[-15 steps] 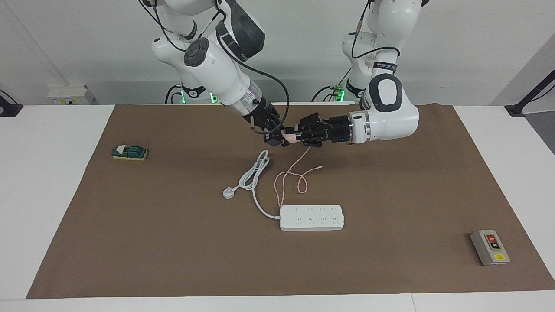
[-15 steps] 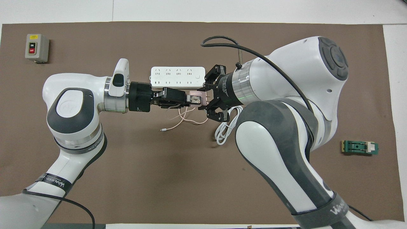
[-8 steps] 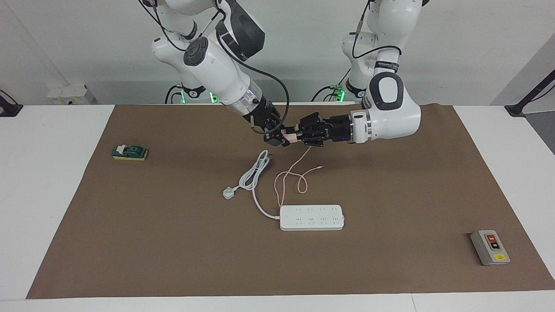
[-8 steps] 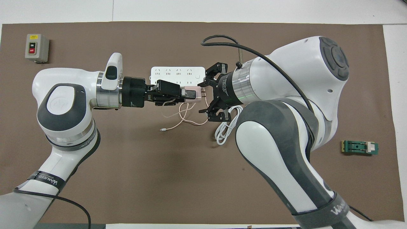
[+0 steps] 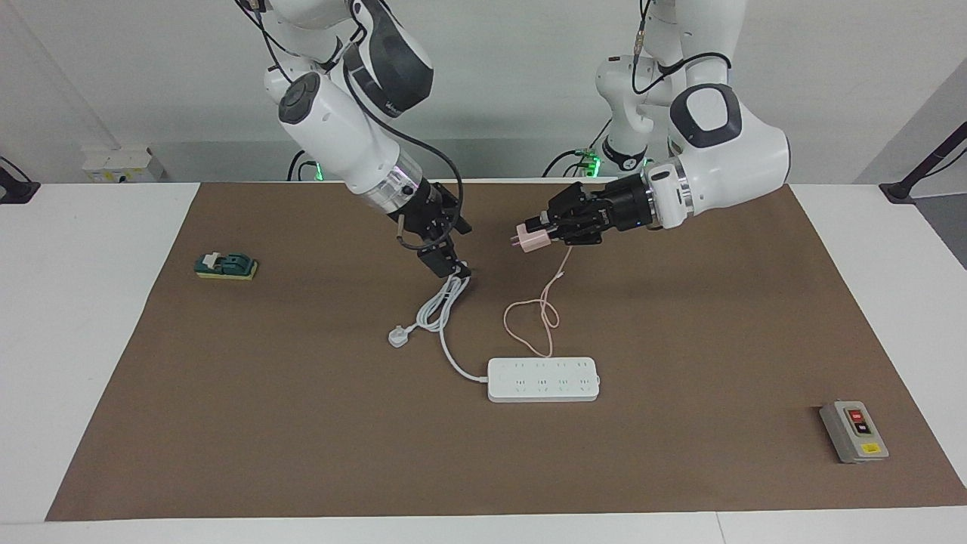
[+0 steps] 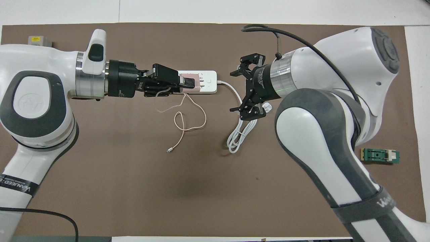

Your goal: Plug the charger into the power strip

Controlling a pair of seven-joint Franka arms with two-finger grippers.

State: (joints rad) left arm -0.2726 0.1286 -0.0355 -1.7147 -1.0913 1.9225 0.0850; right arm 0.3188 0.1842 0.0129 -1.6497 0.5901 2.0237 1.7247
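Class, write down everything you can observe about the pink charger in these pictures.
The charger is a small pale-pink cube, plastic by its look, with two metal prongs pointing toward the right arm's end. The left gripper, shut on it, holds it in the air above the mat. Its thin pink cable hangs down and loops on the mat beside the power strip.

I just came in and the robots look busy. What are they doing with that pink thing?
The left gripper is shut on the charger, a little pink cube, and holds it up in the air with its thin pink cable trailing down to the brown mat. The right gripper is open and holds nothing; it hangs over the coiled white cord. The power strip lies flat on the mat, and the charger is not plugged into it yet.
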